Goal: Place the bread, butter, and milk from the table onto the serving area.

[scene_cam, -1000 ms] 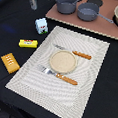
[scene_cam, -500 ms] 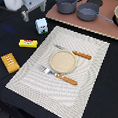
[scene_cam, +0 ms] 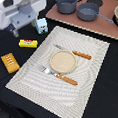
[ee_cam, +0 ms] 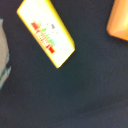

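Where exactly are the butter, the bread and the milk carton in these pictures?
butter (scene_cam: 27, 42): exterior view, middle of the yellow box's top.
bread (scene_cam: 10, 62): exterior view, centre of the dotted orange-brown top.
milk (scene_cam: 42, 26): exterior view, printed front face of the carton.

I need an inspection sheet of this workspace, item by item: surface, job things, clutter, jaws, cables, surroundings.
Surface: black table, beige striped serving area on it.
Job's things: bread, butter and milk all on the black table, off the serving area.
Clutter: plate with a knife and a fork on the serving area.
Grippers: arm is above the butter; jaws visible.
Cables: nothing seen.
Surroundings: brownish-pink board with two grey pots and a bowl.
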